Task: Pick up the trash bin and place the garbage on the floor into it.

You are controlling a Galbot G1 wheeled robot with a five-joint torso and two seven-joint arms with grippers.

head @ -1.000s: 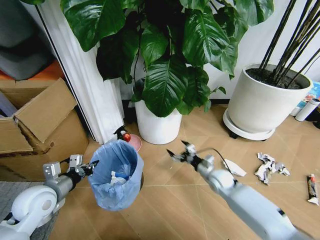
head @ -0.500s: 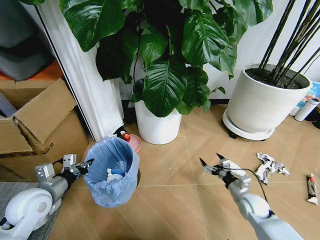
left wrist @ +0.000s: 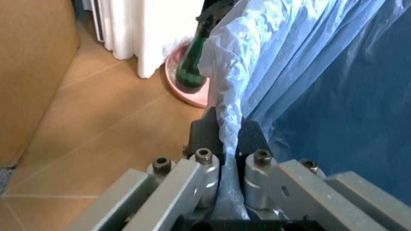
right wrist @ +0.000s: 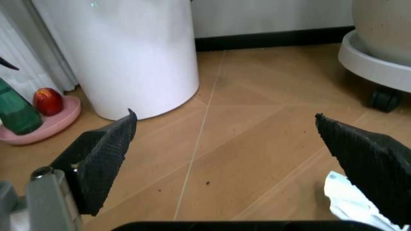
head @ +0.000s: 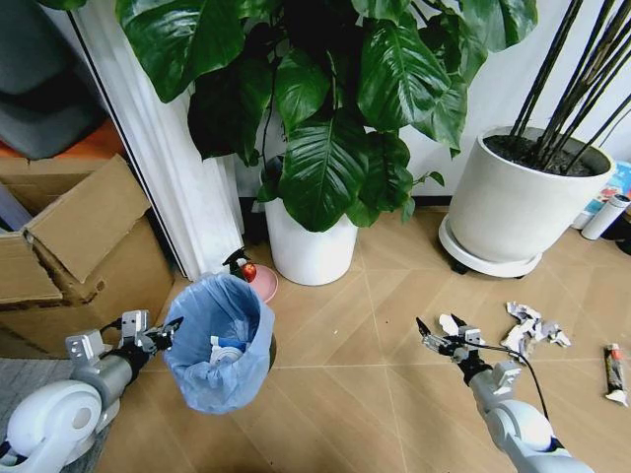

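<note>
Right gripper (head: 441, 335) has swung right and down from beside the bin toward the paper wad (head: 533, 327) | jaws spread wide, holding nothing, low over the floor (head: 345, 325) | left gripper (head: 158, 333) pinched on the blue bag at the bin (head: 221, 340) rim, bin just beside the white pot (head: 310, 246)

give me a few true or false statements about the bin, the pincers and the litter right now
1. The left pincer is shut on the trash bin's blue liner. True.
2. The right pincer is shut on a paper wad. False: it is open and holds nothing.
3. Crumpled white paper lies on the floor near the right pincer. True.
4. The trash bin lies tipped on its side. False: it is upright, mouth up.
5. A tube-like wrapper sits inside the bin. False: it lies on the floor.
</note>
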